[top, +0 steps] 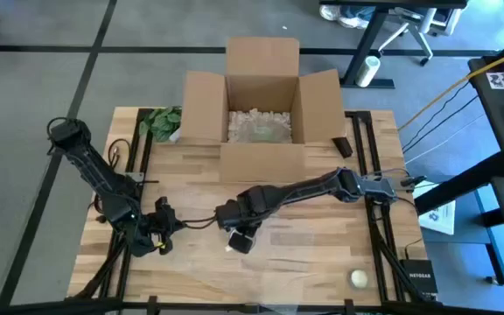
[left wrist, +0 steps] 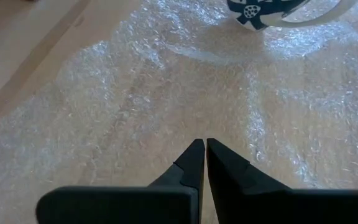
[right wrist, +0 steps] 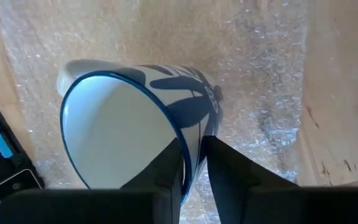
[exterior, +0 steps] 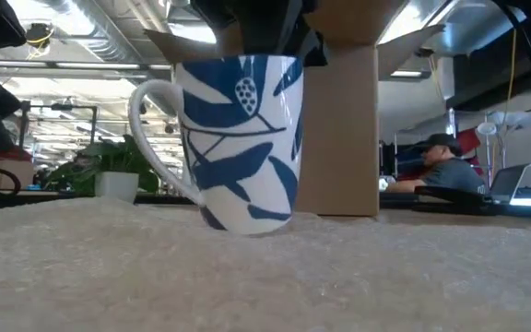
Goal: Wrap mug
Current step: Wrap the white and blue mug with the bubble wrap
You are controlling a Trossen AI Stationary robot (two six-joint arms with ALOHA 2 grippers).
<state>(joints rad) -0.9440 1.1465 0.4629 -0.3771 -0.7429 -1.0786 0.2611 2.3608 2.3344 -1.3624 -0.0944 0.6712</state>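
Pinched onto the rim of the mug, the right gripper had one finger inside the cup and one outside, closed tight on the wall. It held the mug just in front of the cardboard box, over the sheet of bubble wrap. From table level the mug looked tilted, its base only partly down on the sheet, handle pointing away from the box side seen behind it. The left gripper waited to the left of the box and nearer the table's front edge, fingers pressed together and holding nothing, low over the bubble wrap.

By my reading the wrapping itself had not begun: the mug was being placed on the sheet, and no part of the sheet was folded over it. Setting it down, letting go, folding and rolling the wrap all remained.

Count: one mug, one sheet of bubble wrap, one open box with padding inside, one plant beside the box, and one small round object near the table's front right corner.
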